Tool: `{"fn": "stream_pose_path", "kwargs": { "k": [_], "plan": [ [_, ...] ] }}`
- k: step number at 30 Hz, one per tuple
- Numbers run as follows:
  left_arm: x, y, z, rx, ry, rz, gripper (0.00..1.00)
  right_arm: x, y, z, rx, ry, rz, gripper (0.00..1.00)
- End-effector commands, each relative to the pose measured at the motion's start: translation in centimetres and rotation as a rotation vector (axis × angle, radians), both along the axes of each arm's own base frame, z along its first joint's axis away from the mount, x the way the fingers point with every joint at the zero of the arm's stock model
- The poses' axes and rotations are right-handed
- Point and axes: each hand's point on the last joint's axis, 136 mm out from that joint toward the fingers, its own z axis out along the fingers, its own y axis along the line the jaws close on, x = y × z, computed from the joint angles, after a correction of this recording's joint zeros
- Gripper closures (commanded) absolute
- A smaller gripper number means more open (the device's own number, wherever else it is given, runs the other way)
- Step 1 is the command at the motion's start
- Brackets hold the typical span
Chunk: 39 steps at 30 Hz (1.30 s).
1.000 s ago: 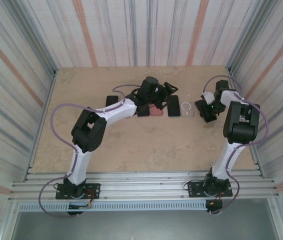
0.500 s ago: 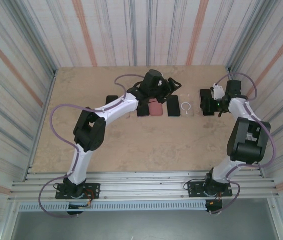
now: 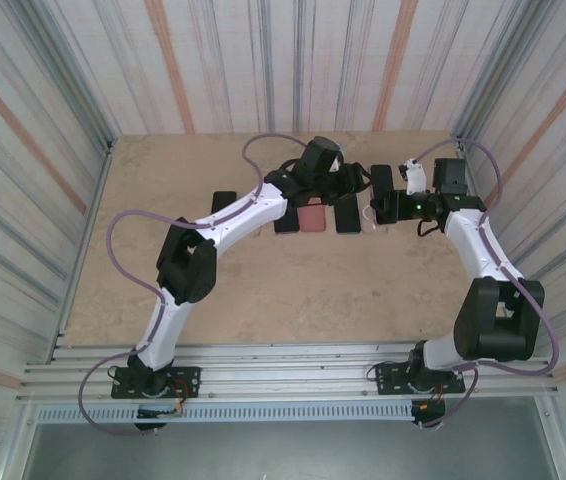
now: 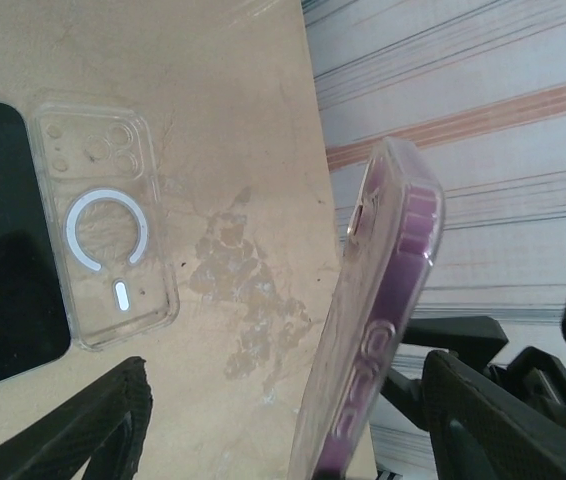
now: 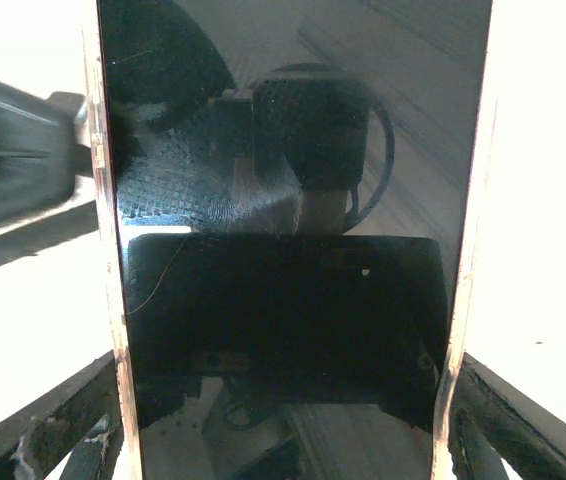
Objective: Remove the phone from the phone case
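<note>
Table: mottled beige, marked with darker blotches.
Walls: white, striped lengthwise in grey and rust-orange.
Phone case: transparent, tinted purple along the edge.
Phone: glossy black screen.
Clear case: colourless, marked with a white ring and bar.
Arms: white, jointed in black.
Cables: purple.
</note>
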Motion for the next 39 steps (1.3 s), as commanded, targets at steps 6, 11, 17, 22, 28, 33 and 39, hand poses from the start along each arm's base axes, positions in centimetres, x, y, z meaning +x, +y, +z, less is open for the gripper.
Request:
{"fn": "stream_pose_path", "kwargs": {
  "k": [6, 11, 17, 22, 28, 33, 39],
  "plan": [
    [-0.7, -0.2, 0.2, 0.02, -0.022, -0.042, 0.44, -2.1, 2.6, 2.2, 0.058, -0.033, 0.034, 0.51],
    [-1.0, -0.3, 1.4, -0.006, -0.046, -0.065, 0.67, -2.9, 3.9, 2.2, 0.06, -0.024, 0.062, 0.5],
    [-1.2, 0.3, 1.5, -0.025, -0.03, -0.06, 0.81, -3.1, 4.7, 2.4, 0.063, -0.024, 0.073, 0.5],
    [-0.8, 0.9, 3.0, -0.054, -0.051, -0.047, 0.87, -3.1, 5.0, 2.2, 0.064, -0.015, 0.074, 0.4],
    [-0.1, 2.3, 5.0, -0.116, -0.05, -0.016, 0.89, -3.0, 5.3, 2.9, 0.085, -0.03, 0.067, 0.16],
    [1.1, 4.3, 6.9, -0.182, -0.042, 0.026, 0.88, -3.4, 5.3, 4.2, 0.125, -0.056, 0.04, 0.09],
    [2.5, 7.4, 8.9, -0.295, -0.015, 0.115, 0.88, -3.7, 6.1, 6.1, 0.299, -0.038, -0.026, 0.12]
  ]
}}
